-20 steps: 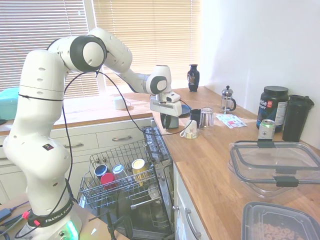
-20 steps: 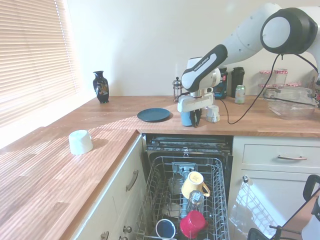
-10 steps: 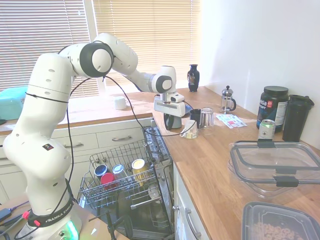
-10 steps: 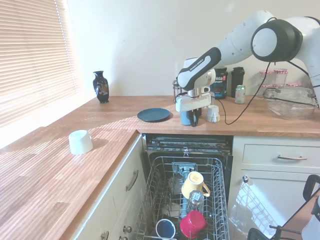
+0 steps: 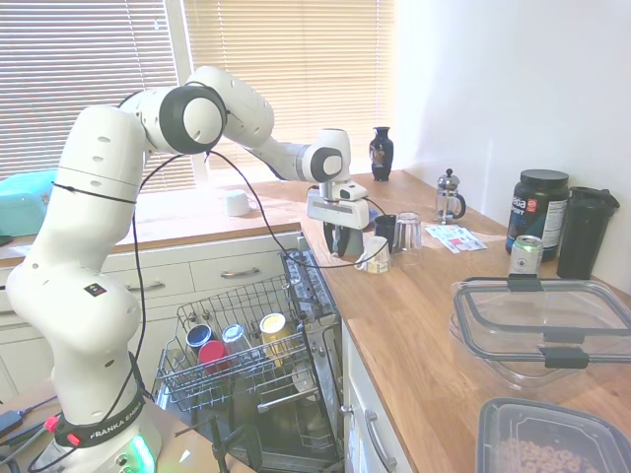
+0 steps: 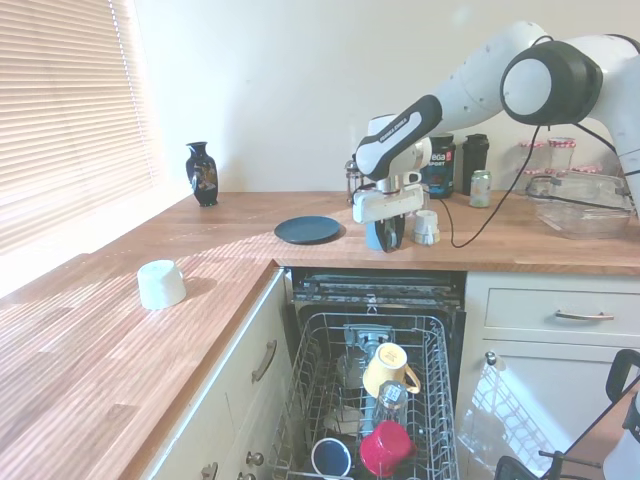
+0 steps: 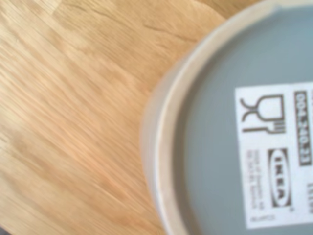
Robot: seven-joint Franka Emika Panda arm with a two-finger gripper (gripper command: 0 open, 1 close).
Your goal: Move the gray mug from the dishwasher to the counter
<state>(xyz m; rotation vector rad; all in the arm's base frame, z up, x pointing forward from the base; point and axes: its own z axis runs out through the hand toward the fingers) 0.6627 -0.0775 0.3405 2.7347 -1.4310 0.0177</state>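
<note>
The gray mug (image 6: 376, 236) hangs upside down in my gripper (image 6: 384, 236), at or just above the counter (image 6: 220, 250), near its edge over the dishwasher (image 6: 372, 395). In the first exterior view the gray mug (image 5: 347, 242) shows as a dark cylinder under the gripper (image 5: 342, 236), whose fingers are shut on it. The wrist view shows the gray mug's base (image 7: 230, 147) with a white printed label, close over the wooden counter (image 7: 73, 107). Below, the dishwasher (image 5: 242, 350) stands open with its rack pulled out.
A white patterned mug (image 5: 374, 259) lies right beside the gripper, with a black mug (image 5: 385, 229) and a glass (image 5: 407, 233) behind it. A dark plate (image 6: 308, 229) lies on the other side. Plastic containers (image 5: 542, 320) sit further along. Several colourful cups stand in the rack (image 6: 385, 420).
The gripper with the gray mug has shifted a little along the counter towards the white patterned mug and away from the edge.
</note>
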